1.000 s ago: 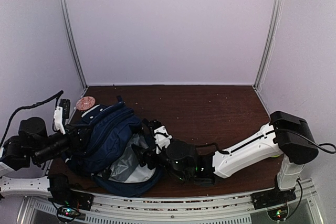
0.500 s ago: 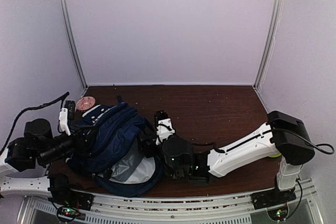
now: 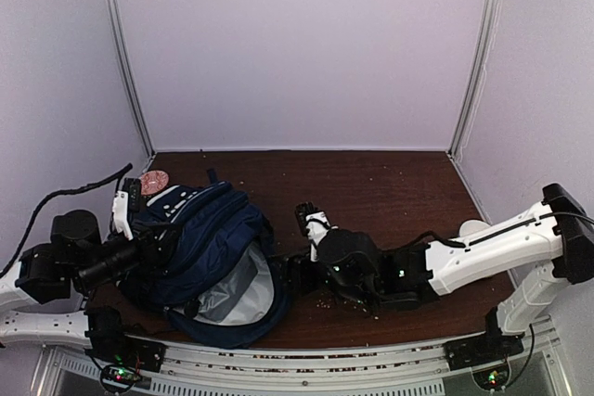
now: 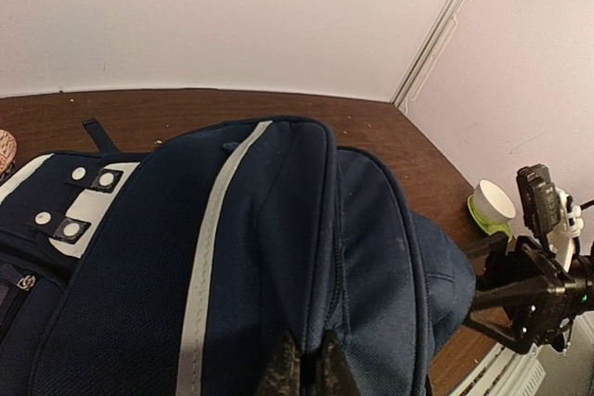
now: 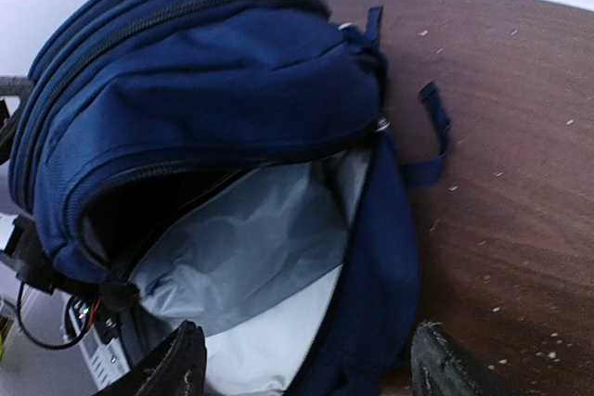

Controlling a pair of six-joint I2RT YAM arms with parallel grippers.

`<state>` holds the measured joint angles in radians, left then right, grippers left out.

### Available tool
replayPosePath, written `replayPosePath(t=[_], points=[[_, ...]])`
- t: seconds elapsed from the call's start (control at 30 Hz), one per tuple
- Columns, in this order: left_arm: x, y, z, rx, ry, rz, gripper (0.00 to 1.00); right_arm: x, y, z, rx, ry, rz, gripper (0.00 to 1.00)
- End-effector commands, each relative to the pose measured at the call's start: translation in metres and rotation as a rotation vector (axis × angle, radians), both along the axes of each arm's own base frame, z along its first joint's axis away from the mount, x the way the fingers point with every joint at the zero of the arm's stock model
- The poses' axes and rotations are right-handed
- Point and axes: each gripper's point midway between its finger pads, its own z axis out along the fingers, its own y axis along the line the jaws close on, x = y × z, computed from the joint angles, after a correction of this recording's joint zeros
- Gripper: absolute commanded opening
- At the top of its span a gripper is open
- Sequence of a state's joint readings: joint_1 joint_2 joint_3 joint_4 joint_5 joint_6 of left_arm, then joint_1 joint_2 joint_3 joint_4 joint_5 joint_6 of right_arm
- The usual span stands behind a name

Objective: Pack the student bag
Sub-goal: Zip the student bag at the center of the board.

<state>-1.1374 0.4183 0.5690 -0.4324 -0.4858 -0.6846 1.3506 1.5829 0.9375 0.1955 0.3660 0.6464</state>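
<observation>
While scanning from the near edge, found the left end effector (image 4: 304, 373) clenched on a fold of the navy backpack (image 3: 200, 238), lying on its side at the near left of the table (image 3: 390, 183). Saw the right end effector (image 5: 306, 364) released, fingers wide, empty, facing the unzipped mouth and grey lining (image 5: 269, 248). Farther right, noted a white cup (image 4: 492, 199); behind the backpack, a pinkish disc (image 3: 153, 180).

Navy white-striped student bag (image 3: 200, 243) lies on its side, main compartment unzipped, grey lining showing.
</observation>
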Motion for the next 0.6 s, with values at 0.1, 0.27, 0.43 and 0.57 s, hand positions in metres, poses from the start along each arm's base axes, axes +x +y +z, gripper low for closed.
replayPosePath(t=[0.1,0.27,0.43,0.57], points=[[0.000,-0.019,0.063,-0.228,-0.107,-0.049,0.00,-0.032,0.033,-0.046,-0.125,0.261,0.164,0.74],[-0.001,-0.025,0.059,-0.227,-0.092,-0.070,0.00,-0.011,0.025,-0.076,-0.217,0.299,0.057,0.70],[-0.001,-0.027,0.057,-0.230,-0.092,-0.073,0.00,0.007,0.013,-0.095,-0.258,0.333,-0.009,0.59],[0.002,-0.031,0.058,-0.224,-0.103,-0.072,0.00,0.020,0.000,-0.099,-0.284,0.335,-0.048,0.31]])
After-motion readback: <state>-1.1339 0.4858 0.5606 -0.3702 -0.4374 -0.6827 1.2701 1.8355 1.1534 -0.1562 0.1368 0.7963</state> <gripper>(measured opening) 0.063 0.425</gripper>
